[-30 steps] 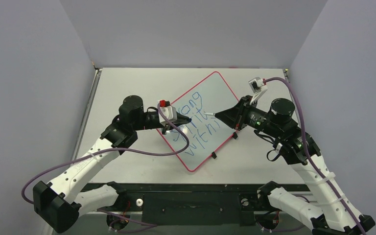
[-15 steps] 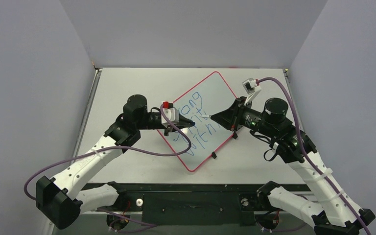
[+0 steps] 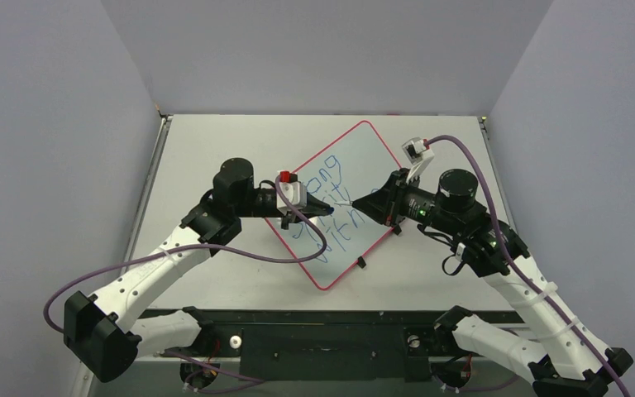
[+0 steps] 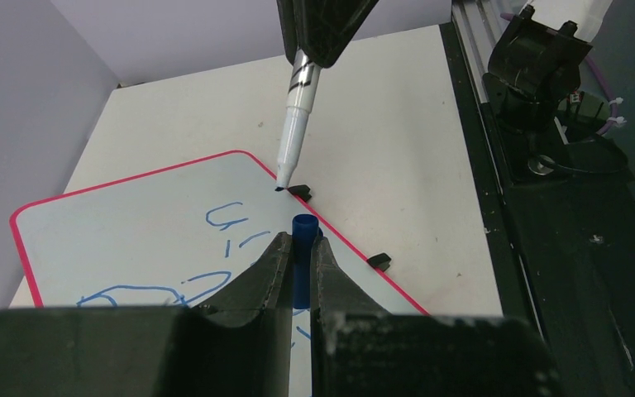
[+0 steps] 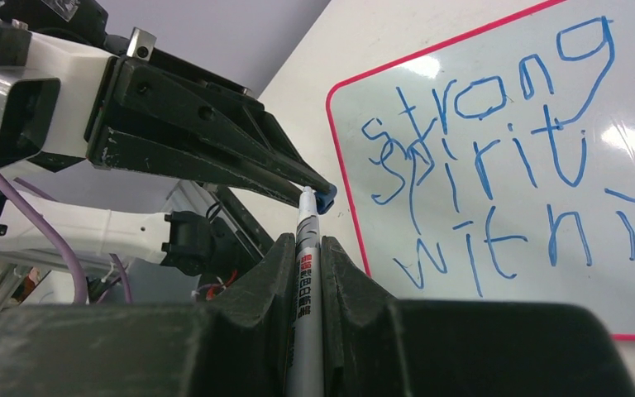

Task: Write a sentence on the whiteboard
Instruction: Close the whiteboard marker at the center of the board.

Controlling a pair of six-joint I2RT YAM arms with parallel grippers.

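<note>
The whiteboard (image 3: 364,153), red-rimmed and turned like a diamond, lies on the table. The sentence (image 5: 496,157) in blue reads "strong spirit withi" with one more stroke. My left gripper (image 3: 324,209) hovers over the board's middle, shut on a blue marker cap (image 4: 303,227), open end facing away from it. From the right, my right gripper (image 3: 362,201) is shut on a white marker (image 5: 304,273). The marker (image 4: 295,132) points its tip at the cap (image 5: 325,198), a short gap away.
Small black clips (image 3: 362,263) (image 3: 397,230) sit on the board's lower right rim. Grey walls close the table on three sides. A black rail (image 3: 322,318) runs along the near edge, and purple cables trail from both wrists.
Both grippers have closed in on each other above the board: the left moved right with the cap, the right moved left with the marker. The gap between tip and cap has shrunk.
</note>
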